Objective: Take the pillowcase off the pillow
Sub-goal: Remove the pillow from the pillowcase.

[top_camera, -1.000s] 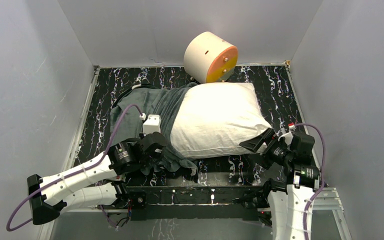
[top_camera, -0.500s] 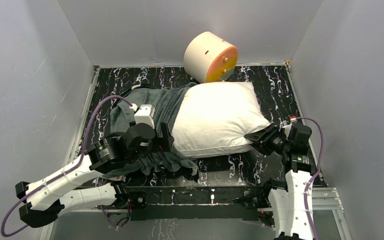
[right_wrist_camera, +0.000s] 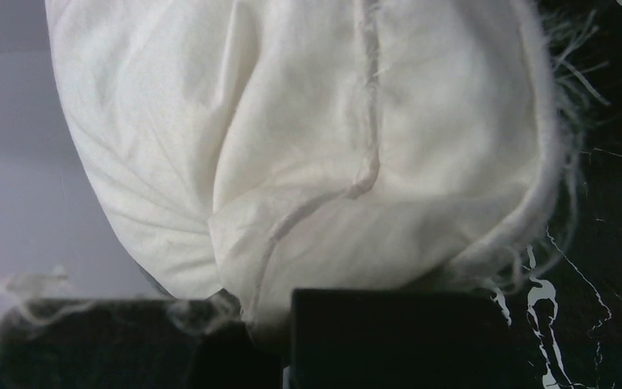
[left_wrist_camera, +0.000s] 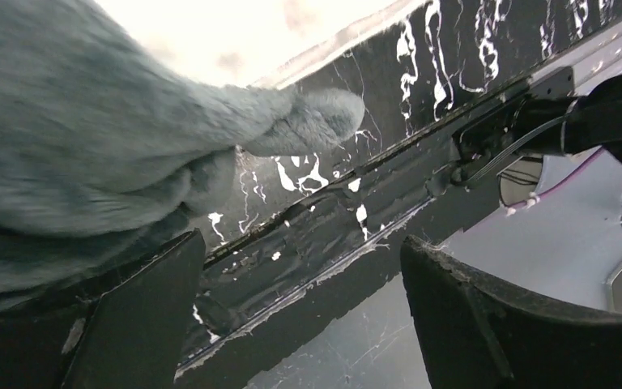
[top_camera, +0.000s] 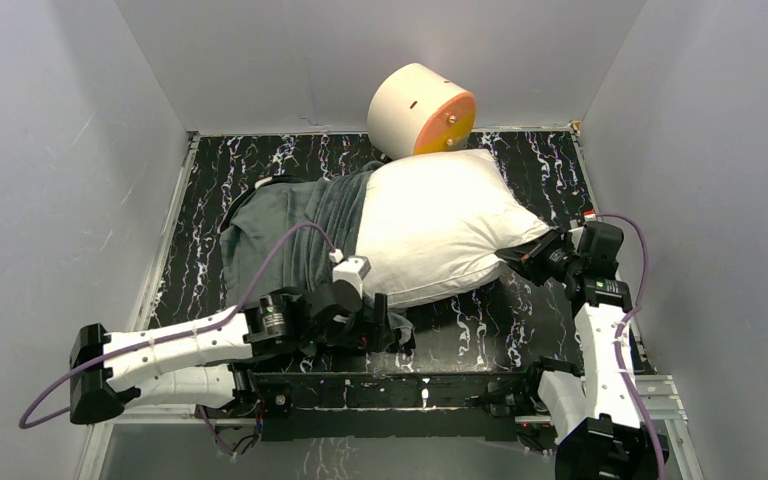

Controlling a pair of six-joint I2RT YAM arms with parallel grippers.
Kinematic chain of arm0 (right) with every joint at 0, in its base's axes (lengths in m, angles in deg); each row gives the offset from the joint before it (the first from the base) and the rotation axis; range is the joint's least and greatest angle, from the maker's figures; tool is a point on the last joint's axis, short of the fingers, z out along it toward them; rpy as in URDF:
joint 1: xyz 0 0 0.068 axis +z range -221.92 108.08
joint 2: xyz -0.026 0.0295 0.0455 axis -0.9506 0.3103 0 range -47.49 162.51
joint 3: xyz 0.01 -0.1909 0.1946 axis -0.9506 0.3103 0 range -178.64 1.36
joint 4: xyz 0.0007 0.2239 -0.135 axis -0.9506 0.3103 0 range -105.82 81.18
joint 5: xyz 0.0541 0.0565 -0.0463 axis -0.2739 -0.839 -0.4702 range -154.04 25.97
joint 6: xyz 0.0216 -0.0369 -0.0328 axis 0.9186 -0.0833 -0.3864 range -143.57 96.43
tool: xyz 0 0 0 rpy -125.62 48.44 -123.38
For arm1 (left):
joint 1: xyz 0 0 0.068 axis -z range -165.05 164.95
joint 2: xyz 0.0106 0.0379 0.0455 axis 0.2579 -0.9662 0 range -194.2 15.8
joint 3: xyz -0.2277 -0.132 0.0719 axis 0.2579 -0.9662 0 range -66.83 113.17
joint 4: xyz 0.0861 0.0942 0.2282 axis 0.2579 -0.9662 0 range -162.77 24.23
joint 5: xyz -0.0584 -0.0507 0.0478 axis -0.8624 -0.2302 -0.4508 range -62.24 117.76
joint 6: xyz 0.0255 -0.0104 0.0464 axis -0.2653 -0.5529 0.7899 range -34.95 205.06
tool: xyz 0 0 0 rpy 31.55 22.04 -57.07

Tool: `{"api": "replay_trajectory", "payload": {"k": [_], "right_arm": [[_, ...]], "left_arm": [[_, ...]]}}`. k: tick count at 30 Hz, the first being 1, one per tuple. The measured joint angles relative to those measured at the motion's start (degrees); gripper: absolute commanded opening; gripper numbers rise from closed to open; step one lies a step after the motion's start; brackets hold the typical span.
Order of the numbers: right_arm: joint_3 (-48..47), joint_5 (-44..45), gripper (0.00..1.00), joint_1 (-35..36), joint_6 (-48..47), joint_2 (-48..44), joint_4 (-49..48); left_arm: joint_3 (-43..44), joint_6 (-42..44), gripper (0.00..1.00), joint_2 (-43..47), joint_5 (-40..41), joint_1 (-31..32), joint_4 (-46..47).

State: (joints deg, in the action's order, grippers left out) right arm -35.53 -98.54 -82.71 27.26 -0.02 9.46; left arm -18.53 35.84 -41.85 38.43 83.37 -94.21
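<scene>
The white pillow (top_camera: 440,230) lies across the middle of the table, its left end still inside the dark grey pillowcase (top_camera: 280,230). My right gripper (top_camera: 520,262) is shut on the pillow's near right corner; the right wrist view shows white pillow fabric (right_wrist_camera: 308,138) pinched in that gripper (right_wrist_camera: 271,316). My left gripper (top_camera: 385,325) stands open at the pillowcase's near edge, by the table's front. In the left wrist view the grey plush pillowcase (left_wrist_camera: 89,146) lies up and left of this gripper (left_wrist_camera: 300,275), with nothing between its jaws.
A cream-and-orange cylinder (top_camera: 421,114) stands against the back wall, touching the pillow's far edge. Grey walls enclose the black marbled table (top_camera: 520,330) on three sides. The metal frame rail (top_camera: 410,385) runs along the near edge.
My left gripper opened, let go of the pillowcase and moved right along the near edge. My right gripper shut on the pillow's corner and drew it away.
</scene>
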Motion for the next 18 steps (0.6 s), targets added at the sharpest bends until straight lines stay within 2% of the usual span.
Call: {"api": "replay_trajectory", "payload": {"k": [6,11,12,15,18], "right_arm": [[-0.2,1.0,0.03,0.1,0.0,-2.2,0.4],[-0.2,1.5,0.03,0.1,-0.2,-3.9,1.7],[-0.4,1.5,0.04,0.1,-0.4,-3.9,2.1],[-1.6,1.7,0.04,0.1,-1.7,-3.9,3.8],[-3.6,2.9,0.00,0.2,-3.5,-3.8,5.7]], "left_arm": [[-4.3,-8.3,0.97,-5.1,8.6,5.5,9.2],[-8.2,-15.1,0.95,-10.6,19.1,7.1,16.7],[-8.2,-16.3,0.87,-12.4,21.6,7.3,17.5],[-8.2,-17.9,0.55,-14.9,27.3,7.5,19.1],[-8.1,-19.2,0.33,-16.6,32.5,7.7,17.0]]}}
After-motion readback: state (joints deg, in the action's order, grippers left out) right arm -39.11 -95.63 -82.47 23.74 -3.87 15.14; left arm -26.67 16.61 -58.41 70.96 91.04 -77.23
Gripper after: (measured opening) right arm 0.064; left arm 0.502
